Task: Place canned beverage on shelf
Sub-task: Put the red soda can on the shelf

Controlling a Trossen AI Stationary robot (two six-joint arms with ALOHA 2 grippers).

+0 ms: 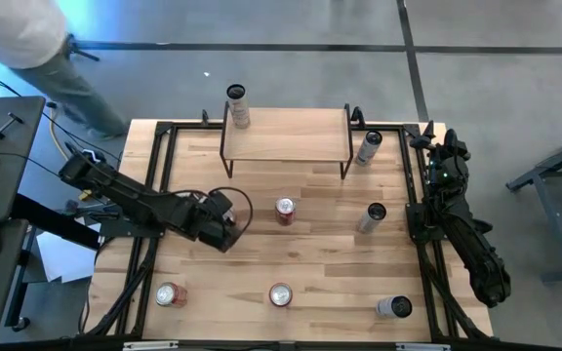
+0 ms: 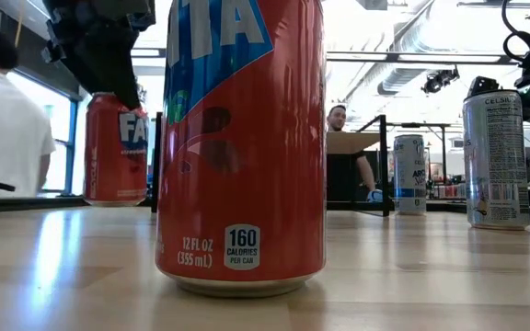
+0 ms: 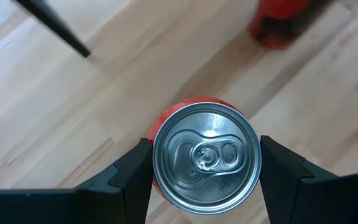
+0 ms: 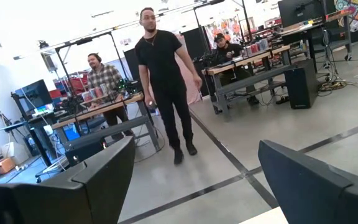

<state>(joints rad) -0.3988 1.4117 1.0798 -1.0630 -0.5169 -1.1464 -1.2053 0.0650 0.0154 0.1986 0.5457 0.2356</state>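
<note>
Bright overhead light, sharp foreground can (image 2: 240, 138)

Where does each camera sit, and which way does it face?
High: overhead, facing straight down at the table; both arms show.
Low: tabletop height, facing across cans into the room; left gripper overhead.
Left wrist: faces down onto the red can its gripper clamps.
Right wrist: faces the room's people; open right gripper shows.
Shared: low and left wrist see that can.

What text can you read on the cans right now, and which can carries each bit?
"12 FL OZ (355 mL)": big red can nearest the low camera.
"160 CALORIES PER CAN": same can.
"TA": cropped brand letters at its top.
"FA": part-hidden letters on the red can behind.
"CELSIUS": silver can; its fine print is too small.
Blue-and-white can: lettering too small to read.
</note>
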